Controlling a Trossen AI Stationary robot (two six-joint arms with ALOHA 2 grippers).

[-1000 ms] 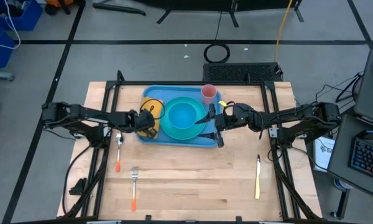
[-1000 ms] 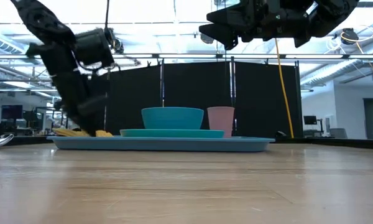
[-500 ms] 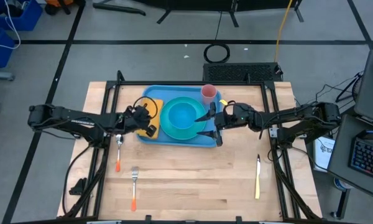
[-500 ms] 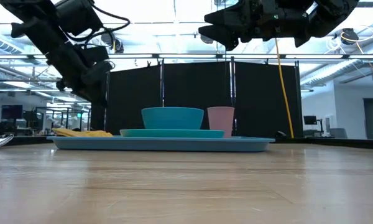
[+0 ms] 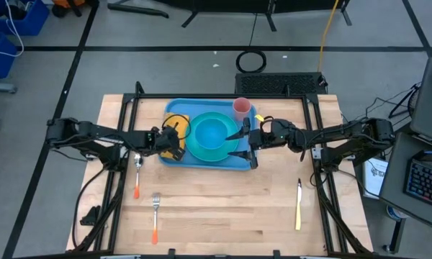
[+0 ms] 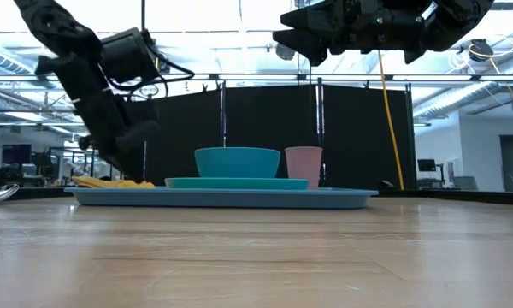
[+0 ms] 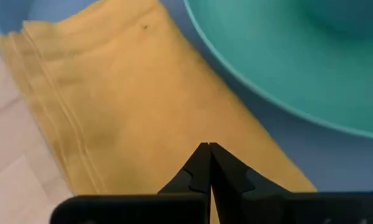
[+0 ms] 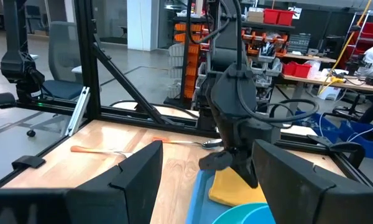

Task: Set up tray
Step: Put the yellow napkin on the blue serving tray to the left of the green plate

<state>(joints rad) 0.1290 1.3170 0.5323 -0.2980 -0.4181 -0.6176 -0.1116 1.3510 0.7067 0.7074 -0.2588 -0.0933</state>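
The light-blue tray [image 5: 174, 158] lies at the table's middle far side. On it are a teal bowl [image 6: 237, 161] on a teal plate [image 6: 237, 182], a pink cup [image 5: 242, 108] and a yellow napkin [image 7: 112, 106] lying flat on its left part. My left gripper [image 5: 171, 142] is shut, slanting down from the left, its tips [image 7: 205, 149] right over the napkin's near part. My right gripper [image 5: 246, 140] hangs open and level above the tray's right side, holding nothing. My left gripper's shut tips [image 6: 142, 176] stand at the napkin's top face [image 7: 174, 137], slanting down from the table's left. No cloth shows between the fingers. I cannot tell whether the tips touch the napkin, which lies flat on the tray.
An orange-handled spoon [image 5: 137, 173] and fork [image 5: 155, 216] lie on the bare wood left of and nearer than the tray. A yellow-handled knife [image 5: 298, 205] lies near the right edge. Black frame rails run along both sides of the table.
My left gripper rose and drew back toward the table's left edge, then came forward and down again over the napkin, ending about where it was a second ago. The napkin, tray and right arm have kept still.
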